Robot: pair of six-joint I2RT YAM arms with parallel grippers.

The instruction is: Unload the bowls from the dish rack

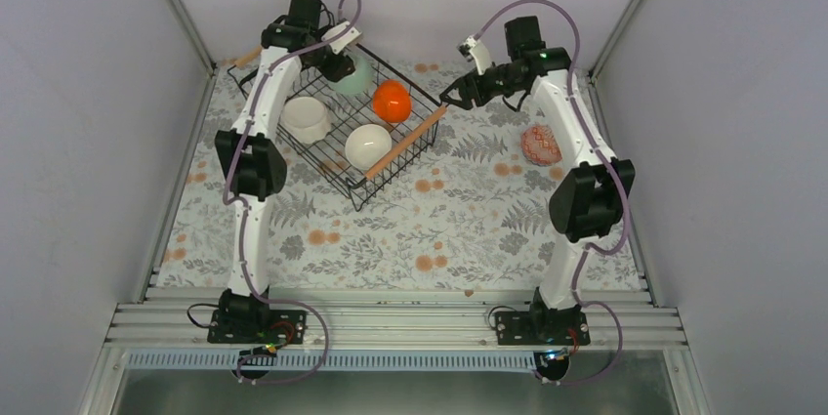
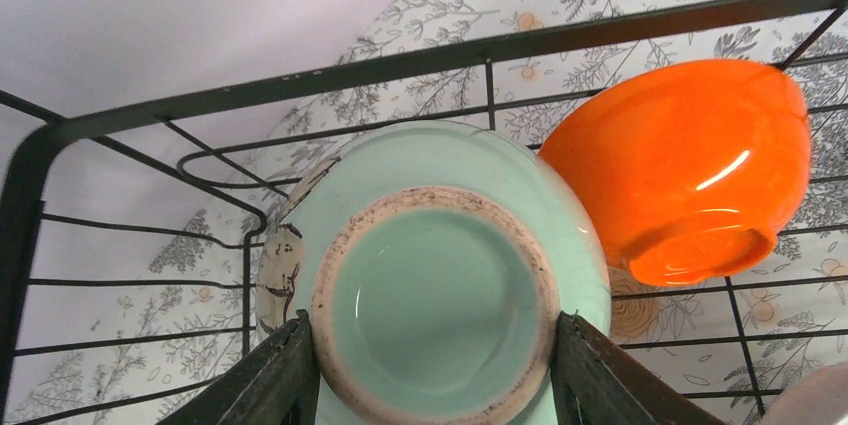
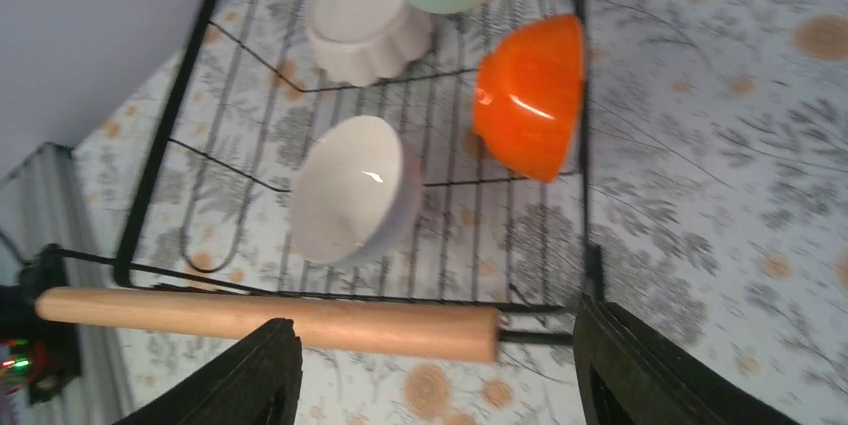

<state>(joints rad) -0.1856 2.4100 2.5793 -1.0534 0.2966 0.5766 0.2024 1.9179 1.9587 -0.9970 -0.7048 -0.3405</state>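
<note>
The left jaws are clenched on the pale green bowl [image 2: 440,245]: its fingers [image 2: 280,385] press both sides of the bowl's rough foot ring, bottom facing the wrist camera, inside a corner of the dish rack [image 2: 480,50]. Just right of these jaws the orange bowl [image 2: 680,165] lies tipped, close against the green one.

The right jaws stand released and empty, spread wide above the rack's wooden handle [image 3: 270,323]. Beyond that handle, inside the rack, a plain white bowl [image 3: 350,190] lies on its side, with the scallop-edged white bowl [image 3: 365,20] upside down farther off. A reddish patterned bowl [image 1: 540,145] sits on the floral surface [image 1: 439,229], to the right of the right jaws and well apart from the rack.
</note>
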